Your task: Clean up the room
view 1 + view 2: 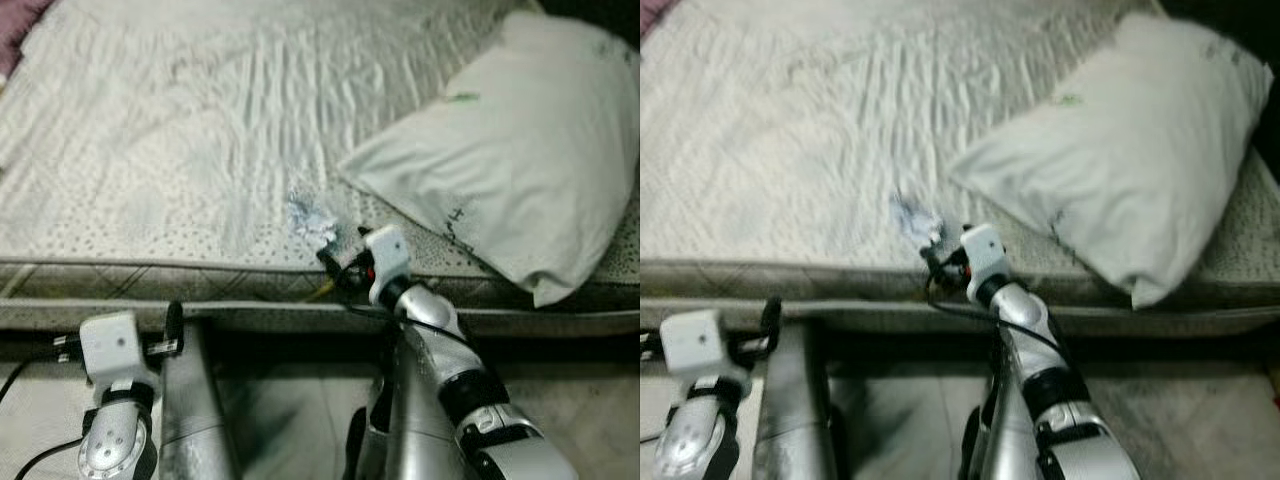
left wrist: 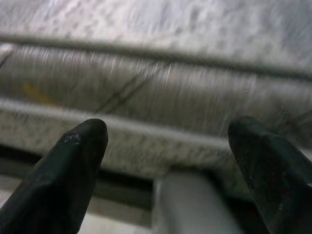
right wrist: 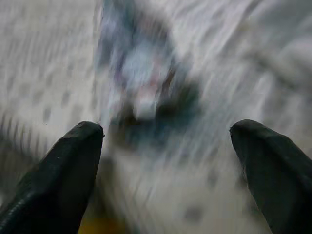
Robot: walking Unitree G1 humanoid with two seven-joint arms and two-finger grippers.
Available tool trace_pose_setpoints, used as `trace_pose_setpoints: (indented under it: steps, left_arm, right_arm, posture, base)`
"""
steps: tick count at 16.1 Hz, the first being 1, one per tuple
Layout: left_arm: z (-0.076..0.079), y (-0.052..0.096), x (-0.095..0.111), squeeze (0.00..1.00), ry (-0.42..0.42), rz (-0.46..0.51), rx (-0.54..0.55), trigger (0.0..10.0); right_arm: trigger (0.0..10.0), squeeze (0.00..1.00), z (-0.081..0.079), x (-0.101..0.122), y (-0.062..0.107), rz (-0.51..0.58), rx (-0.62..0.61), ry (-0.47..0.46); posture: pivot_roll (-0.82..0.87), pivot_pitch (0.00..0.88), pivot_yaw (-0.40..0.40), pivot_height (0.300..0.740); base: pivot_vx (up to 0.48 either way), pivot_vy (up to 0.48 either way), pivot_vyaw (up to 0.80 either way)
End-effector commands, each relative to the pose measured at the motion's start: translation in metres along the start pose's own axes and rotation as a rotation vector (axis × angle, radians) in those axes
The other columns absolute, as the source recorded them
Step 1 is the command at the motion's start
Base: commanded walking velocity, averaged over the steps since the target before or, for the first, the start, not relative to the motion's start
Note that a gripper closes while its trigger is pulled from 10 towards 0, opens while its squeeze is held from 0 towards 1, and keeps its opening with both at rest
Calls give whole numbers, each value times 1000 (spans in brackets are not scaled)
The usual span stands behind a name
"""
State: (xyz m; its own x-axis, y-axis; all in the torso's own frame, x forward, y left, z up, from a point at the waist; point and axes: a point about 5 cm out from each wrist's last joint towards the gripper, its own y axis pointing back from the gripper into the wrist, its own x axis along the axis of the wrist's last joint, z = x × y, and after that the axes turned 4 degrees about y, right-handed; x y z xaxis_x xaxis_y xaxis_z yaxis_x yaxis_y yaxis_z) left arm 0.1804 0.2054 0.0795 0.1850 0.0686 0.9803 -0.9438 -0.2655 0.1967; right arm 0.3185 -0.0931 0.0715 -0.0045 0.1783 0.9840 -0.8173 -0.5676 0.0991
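Crumpled wrapper (image 1: 312,216): lies near the bed's (image 1: 150,150) front edge, beside the pillow (image 1: 520,150).
Right gripper (image 3: 165,170): fingers wide, poised just short of it, likely to grab.
Left gripper (image 2: 168,161): fingers wide, idle at the mattress side.

I count one bed (image 1: 150,150) ahead of me, carrying one white pillow (image 1: 510,150) and one crumpled scrap of wrapper (image 1: 312,218) — blue-white, blurred in the right wrist view. Two claws: the left claw (image 2: 165,146) and the right claw (image 3: 165,146) — each with two black fingers, spread apart.
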Motion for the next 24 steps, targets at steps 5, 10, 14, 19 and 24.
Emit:
trace_pose_setpoints:
  steps: [5,10,14,19,24]
  left_arm:
    - [-15,13,0,0,-42,-8,43,10000]
    - [-14,11,1,0,-49,-6,34,10000]
    - [-10,7,2,0,-42,0,18,10000]
    - [-7,5,2,0,-36,5,6,10000]
    - [-7,2,4,0,-29,13,7,10000]
  right_arm:
    - [10000,0,-21,13,-22,34,66,62]
    - [10000,0,-5,29,-27,102,-85,68]
    - [10000,0,-5,30,-32,97,-117,26]
    - [0,0,-27,35,-42,119,-79,-29]
    - [0,0,-37,41,-52,105,-82,-54]
  posture:
    - [215,189,-84,466]
    - [220,175,-78,466]
    - [219,165,-77,466]
    - [225,165,-82,466]
    - [229,161,-83,466]
  base:
    - [0,0,0]
    - [0,0,0]
    - [0,0,0]
    - [0,0,0]
    - [0,0,0]
